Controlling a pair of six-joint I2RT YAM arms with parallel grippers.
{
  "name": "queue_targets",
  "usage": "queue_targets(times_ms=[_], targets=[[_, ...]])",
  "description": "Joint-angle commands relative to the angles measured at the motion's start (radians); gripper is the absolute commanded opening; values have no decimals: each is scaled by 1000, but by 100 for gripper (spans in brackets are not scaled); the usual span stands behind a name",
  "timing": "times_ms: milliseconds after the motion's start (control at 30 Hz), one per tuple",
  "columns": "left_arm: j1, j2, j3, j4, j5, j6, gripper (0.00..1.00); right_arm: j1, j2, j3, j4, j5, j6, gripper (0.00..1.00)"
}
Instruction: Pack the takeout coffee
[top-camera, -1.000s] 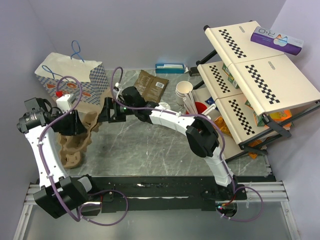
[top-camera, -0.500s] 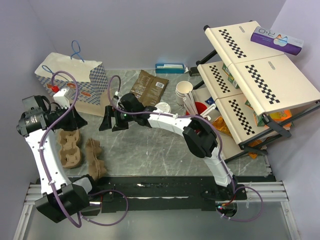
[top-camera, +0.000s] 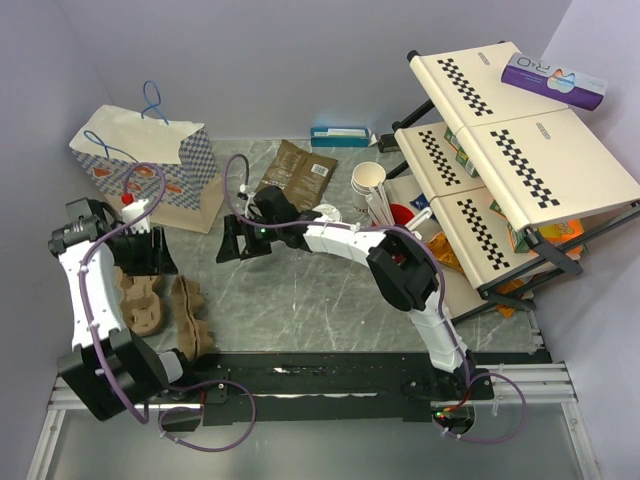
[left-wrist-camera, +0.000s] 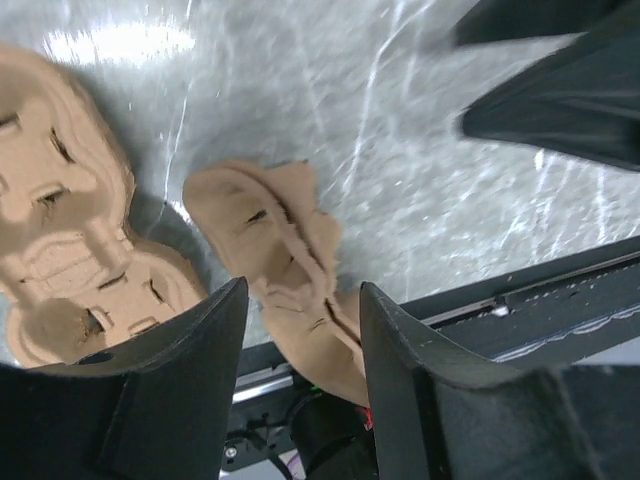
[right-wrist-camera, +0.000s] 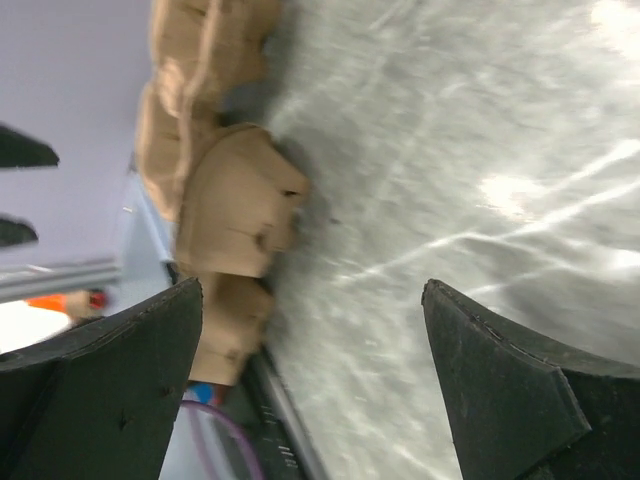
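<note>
A patterned paper bag (top-camera: 150, 160) stands far left. The left jaws hang spread over two pulp cup carriers (top-camera: 137, 300), bunched together a second ago and now lying apart. The right jaws gape wide at mid-surface (top-camera: 300, 300). The right arm (top-camera: 340, 238) partly hides the lidded takeout coffee (top-camera: 324, 212).

light: bright, even | glare: white streaks on table (left-wrist-camera: 120, 40) | focus: right wrist view soft, blurred
</note>
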Motion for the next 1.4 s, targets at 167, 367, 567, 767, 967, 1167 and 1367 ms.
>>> queue_targets(times_ms=[167,367,567,767,967,1167,1367], targets=[[-32,91,-58,43,-102,-5,53,-7,-107,-51,-8,-72,-205,95],[-68,134,-75,60,-114,-13,52,-7,-104,-62,-3,-82,-196,95],[-79,166,-95,94,-145,-35,51,-7,-99,-45,-9,-79,-202,95],[-95,191,-103,106,-137,-30,51,-7,-101,-68,-5,-82,-188,95],[-105,208,-101,105,-134,-31,49,-10,-99,-76,-3,-80,-184,95],[-106,208,-98,91,-145,-35,37,-12,-98,-76,-5,-82,-178,95],[-106,202,-112,89,-155,-34,28,-15,-85,-67,-5,-86,-167,95]])
